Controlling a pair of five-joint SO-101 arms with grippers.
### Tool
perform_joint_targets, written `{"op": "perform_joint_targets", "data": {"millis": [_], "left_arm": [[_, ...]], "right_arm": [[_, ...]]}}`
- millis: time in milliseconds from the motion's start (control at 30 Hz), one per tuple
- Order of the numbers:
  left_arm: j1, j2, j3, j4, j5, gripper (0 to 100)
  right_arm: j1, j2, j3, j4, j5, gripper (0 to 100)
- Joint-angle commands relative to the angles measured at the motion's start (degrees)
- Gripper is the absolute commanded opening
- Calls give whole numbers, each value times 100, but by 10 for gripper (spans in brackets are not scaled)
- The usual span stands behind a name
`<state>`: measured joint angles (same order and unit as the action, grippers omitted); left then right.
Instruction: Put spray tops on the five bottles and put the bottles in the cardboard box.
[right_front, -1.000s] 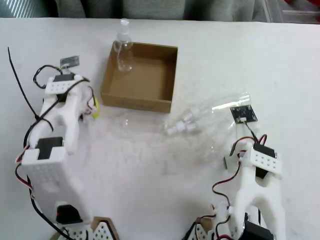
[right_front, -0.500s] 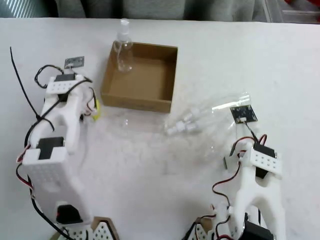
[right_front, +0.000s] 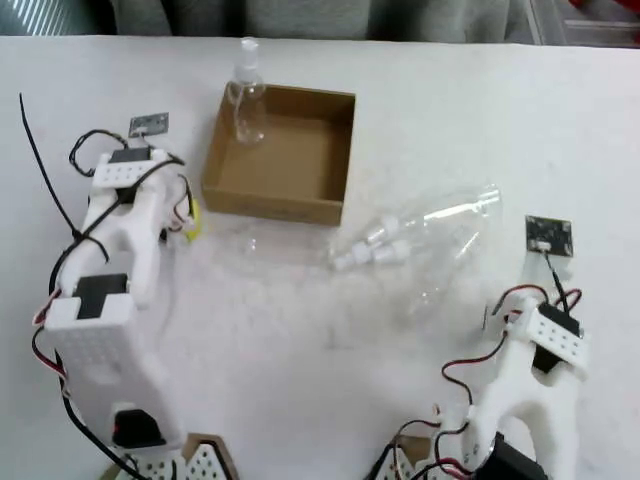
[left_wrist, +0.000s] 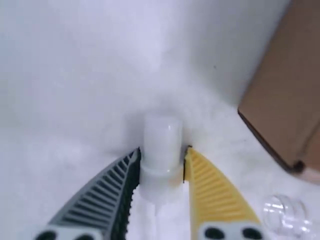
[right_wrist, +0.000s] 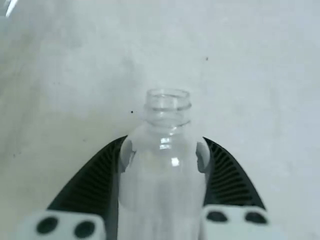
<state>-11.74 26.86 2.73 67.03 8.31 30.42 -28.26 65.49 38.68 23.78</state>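
In the left wrist view my left gripper (left_wrist: 162, 153) is shut on a white spray top (left_wrist: 161, 135) just above the table, beside the cardboard box (left_wrist: 287, 100). In the high view that gripper (right_front: 186, 220) sits left of the box (right_front: 280, 200). My right gripper (right_wrist: 164, 146) is shut on a clear bottle (right_wrist: 167, 125) with an uncapped neck, held over bare table. The right arm (right_front: 540, 345) stands at the lower right. One capped bottle (right_front: 245, 95) stands upright at the box's far left corner. Capped clear bottles (right_front: 400, 235) lie right of the box.
A clear bottle mouth (left_wrist: 284, 212) lies on the table near the box's corner. Loose cables (right_front: 40, 170) run along the left arm. The table's far right side is open white surface.
The right arm has swung to the right, away from the lying bottles. The left arm shifted slightly at first and then stayed put.
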Motion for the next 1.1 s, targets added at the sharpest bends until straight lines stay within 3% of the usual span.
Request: {"op": "perform_joint_targets", "data": {"millis": [0,133,300,567,1067], "left_arm": [[119,-75,-167,88,-70,109],[119,-75,-158,88,-70,109],[119,-75,-141,88,-70,109],[127,-75,-62,79,-70,109],[127,-75,-53,62,-79,109]], "right_arm": [[110,-92,-9,-180,-44,109],[66,-101,-26,-119,-35,128],[-75,-101,-97,48,-35,235],[-259,-101,-633,1051,-70,235],[-215,-145,-932,1332,308,235]]}}
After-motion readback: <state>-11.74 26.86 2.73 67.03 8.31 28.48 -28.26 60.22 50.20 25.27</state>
